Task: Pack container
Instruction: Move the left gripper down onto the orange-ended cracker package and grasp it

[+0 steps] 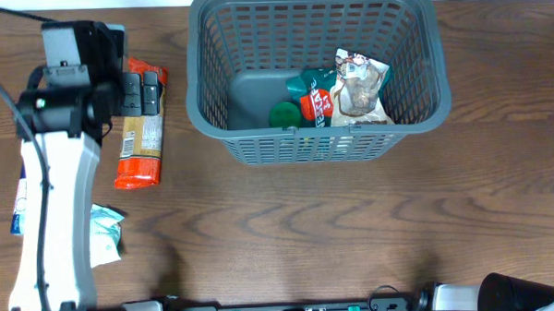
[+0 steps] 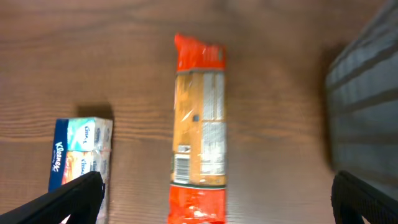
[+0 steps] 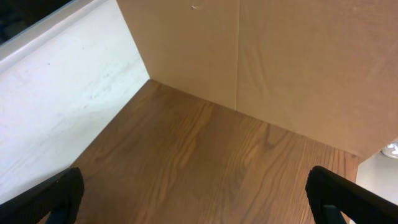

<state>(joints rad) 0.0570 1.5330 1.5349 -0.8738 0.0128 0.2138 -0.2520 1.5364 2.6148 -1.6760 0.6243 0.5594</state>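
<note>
overhead looks straight down on the whole worktop (image 1: 353, 217). left wrist looks down, close over the orange packet (image 2: 199, 124) overhead also shows. right wrist faces a wall corner (image 3: 149, 81).

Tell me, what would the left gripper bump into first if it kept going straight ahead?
Probably the orange packet, lying on the table straight ahead of the open left gripper. Depth is hard to judge.
</note>
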